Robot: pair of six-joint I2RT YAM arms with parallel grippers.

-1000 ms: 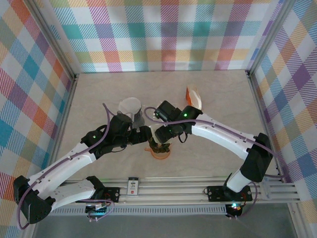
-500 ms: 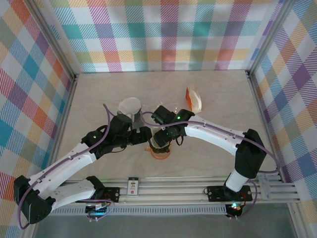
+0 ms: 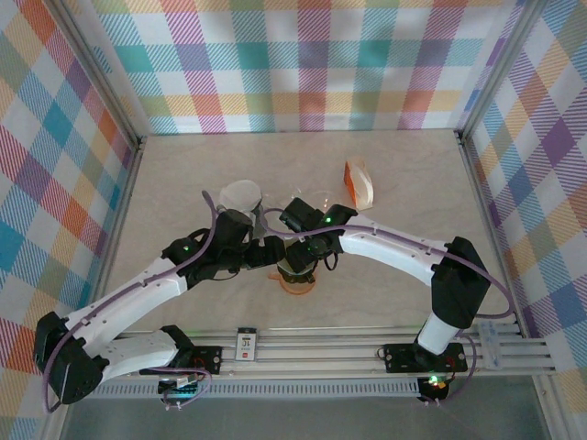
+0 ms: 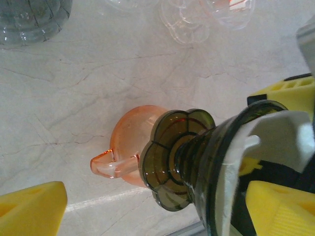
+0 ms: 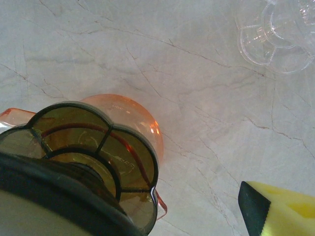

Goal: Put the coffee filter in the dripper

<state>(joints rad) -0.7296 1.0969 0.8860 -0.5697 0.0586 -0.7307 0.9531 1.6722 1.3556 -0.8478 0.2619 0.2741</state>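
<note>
The dark glass dripper [image 4: 177,160] is up off the desk [image 4: 74,88] at the middle of the scene, toward the near edge, where the two arms meet. It is roughly upright. Its scalloped foot points down toward an orange cup [image 4: 129,135] that stands on the desk right below it. The cup's handle juts out to one side.

The white filter [image 4: 290,130] is already inside the dripper's mouth, pressed against the inner wall, with its edge showing past the rim.

The left tool [image 4: 155,211] stands wide apart. One yellow pad [image 4: 29,211] is well clear of the foot, with bare desk between them. The other pad sits close by the rim, and I cannot tell whether it touches.

The right tool [image 3: 303,255] comes in from the far right. The one finger [image 5: 278,209] seen in its wrist view is apart from the dripper, with desk showing in the gap. Its other finger is hidden behind the dark glass, so the tool looks spread, not clamped. I cannot tell which part bears the dripper's weight.

Farther back on the desk lie a clear flower-shaped glass piece [image 5: 275,34] and a glass jar [image 4: 29,17]. An orange packet [image 3: 359,181] lies to the far right.
</note>
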